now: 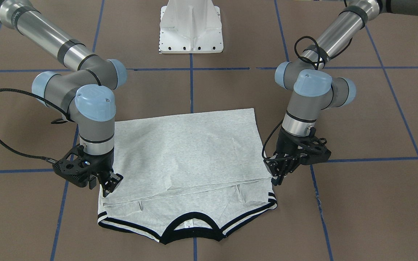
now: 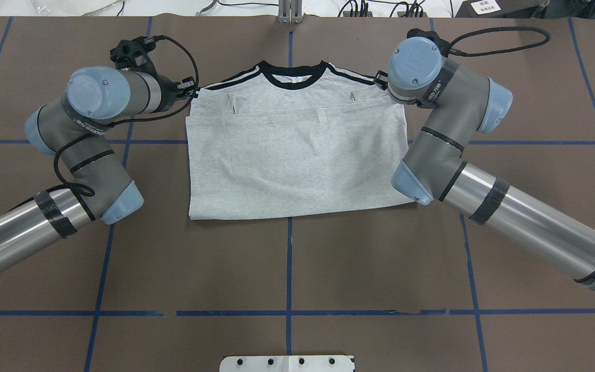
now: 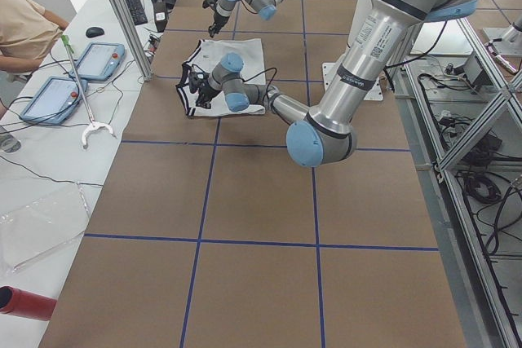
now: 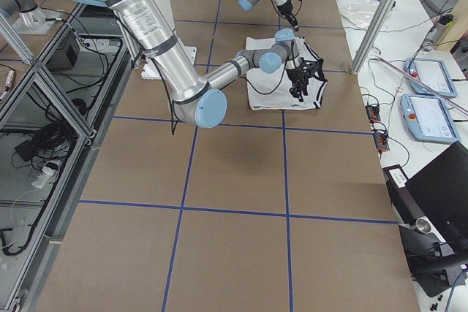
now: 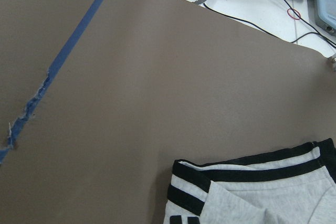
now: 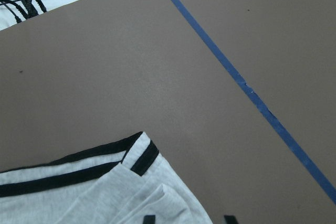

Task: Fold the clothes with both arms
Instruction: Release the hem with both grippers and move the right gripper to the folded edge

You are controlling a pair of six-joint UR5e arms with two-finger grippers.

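Observation:
The grey T-shirt (image 1: 194, 152) lies flat on the brown table, its lower half folded up over the chest. The black collar (image 1: 191, 226) and striped shoulder trim stay uncovered. My left gripper (image 1: 277, 179) hangs at the folded layer's corner on the view's right. Its fingers point down, and no cloth is lifted between them. My right gripper (image 1: 109, 185) stands at the opposite folded corner. In the right wrist view its fingertips (image 6: 149, 217) are apart above the striped sleeve (image 6: 105, 182). The left wrist view shows the other striped sleeve (image 5: 252, 182).
The white pedestal base (image 1: 191, 29) stands behind the shirt. Blue tape lines (image 2: 290, 268) cross the table. In the exterior left view, a person (image 3: 24, 22), tablets (image 3: 81, 59) and a grabber tool (image 3: 81, 112) are on a side bench. A red cylinder (image 3: 24, 303) lies there too.

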